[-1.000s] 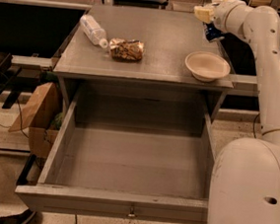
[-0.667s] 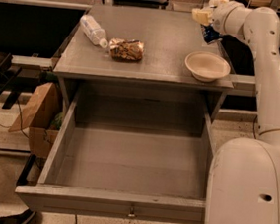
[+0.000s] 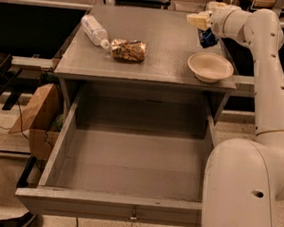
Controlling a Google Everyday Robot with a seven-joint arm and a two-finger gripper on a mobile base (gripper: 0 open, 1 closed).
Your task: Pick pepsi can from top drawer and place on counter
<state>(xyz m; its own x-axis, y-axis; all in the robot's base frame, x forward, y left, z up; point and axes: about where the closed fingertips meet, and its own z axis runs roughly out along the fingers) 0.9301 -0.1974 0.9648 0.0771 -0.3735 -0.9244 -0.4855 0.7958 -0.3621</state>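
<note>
The pepsi can (image 3: 208, 39) shows as a small dark-blue shape at the far right of the counter (image 3: 158, 52), just behind the bowl. My gripper (image 3: 205, 31) hangs from the white arm reaching in from the right and is open by the can at the counter's right edge; I cannot tell whether the can touches the surface. The top drawer (image 3: 108, 205) is pulled fully out below the counter, and nothing shows inside it.
A clear plastic bottle (image 3: 94, 30) lies at the counter's far left, with a crinkled brown snack bag (image 3: 128, 49) next to it. A cream bowl (image 3: 210, 67) sits at the right front. A cardboard box (image 3: 38, 118) stands on the floor to the left of the drawer.
My gripper has moved a little to the left and down with the can and opened, staying behind the bowl. The other things have not moved.
</note>
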